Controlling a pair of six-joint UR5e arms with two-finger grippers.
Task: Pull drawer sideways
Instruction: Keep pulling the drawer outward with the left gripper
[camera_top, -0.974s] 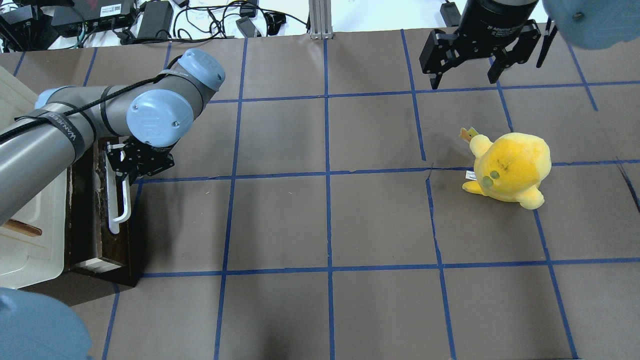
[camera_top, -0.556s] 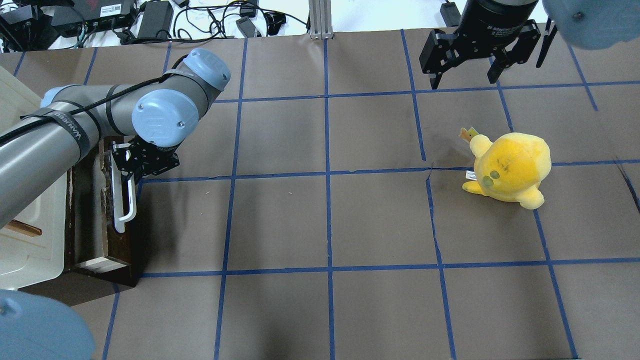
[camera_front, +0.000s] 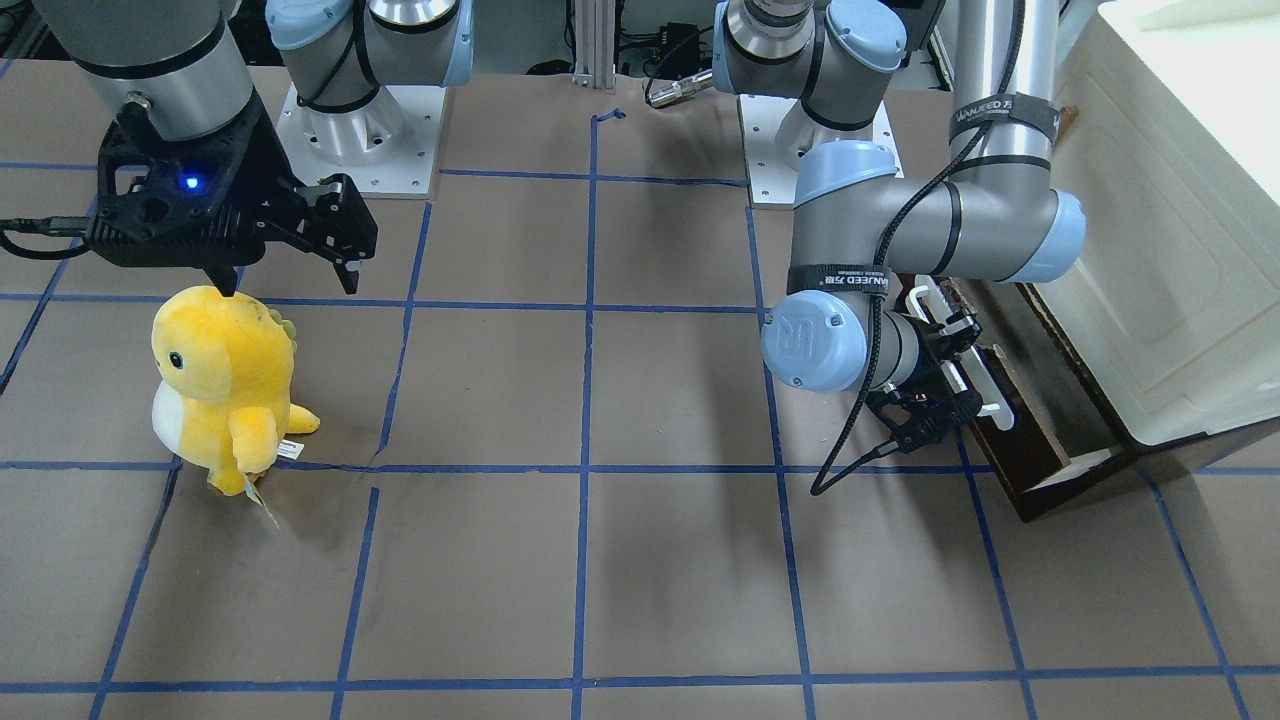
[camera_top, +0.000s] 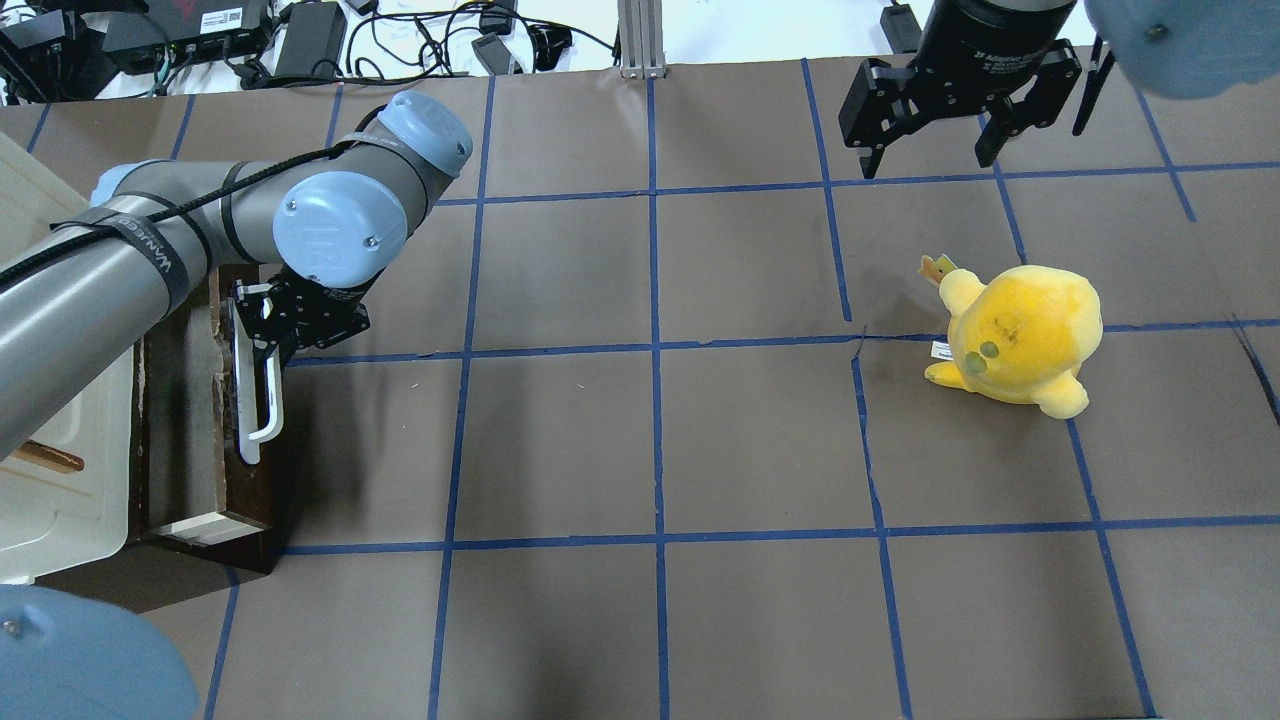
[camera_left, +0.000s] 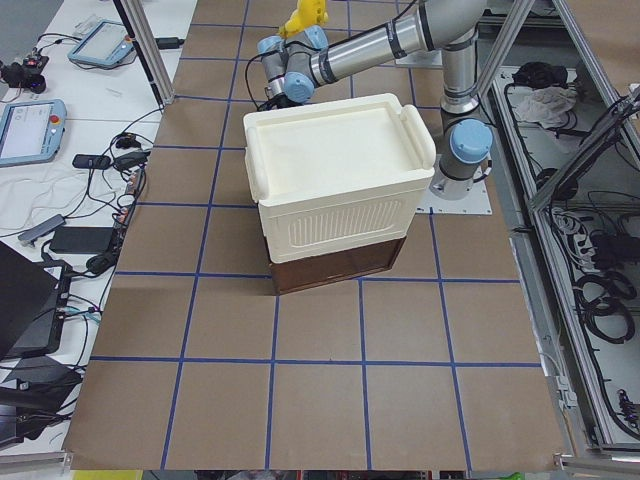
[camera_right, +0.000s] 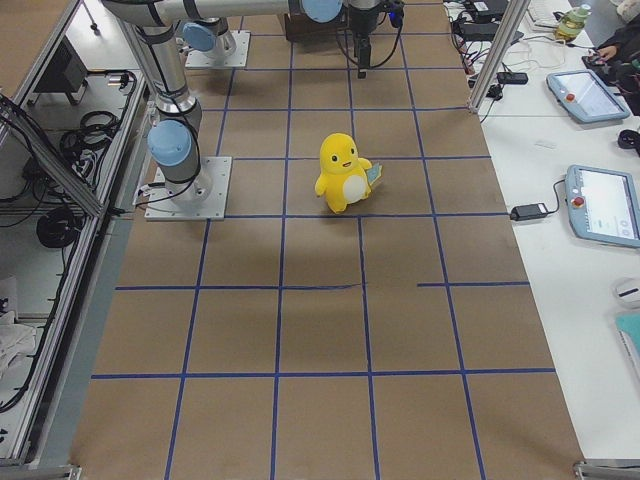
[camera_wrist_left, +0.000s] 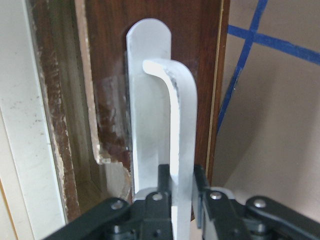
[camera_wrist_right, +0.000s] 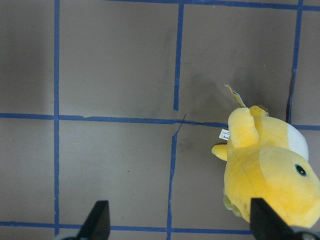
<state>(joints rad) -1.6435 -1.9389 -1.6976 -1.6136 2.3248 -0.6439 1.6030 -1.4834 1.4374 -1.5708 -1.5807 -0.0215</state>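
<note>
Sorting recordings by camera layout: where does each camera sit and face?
Left wrist: on left claw, looks along handle.
Right wrist: above right claw, down at toy.
Overhead: behind robot, looking down; both claws.
Front: opposite, facing robot; both claws.
Left end: along table; box, left arm.
Right end: along table; right base.
Front and overhead share toy.

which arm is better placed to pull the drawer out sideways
Left. The left end effector is shut on the white bar handle of the drawer. The right end effector hangs open on the table's other side, near the yellow plush toy, far from the drawer.
</note>
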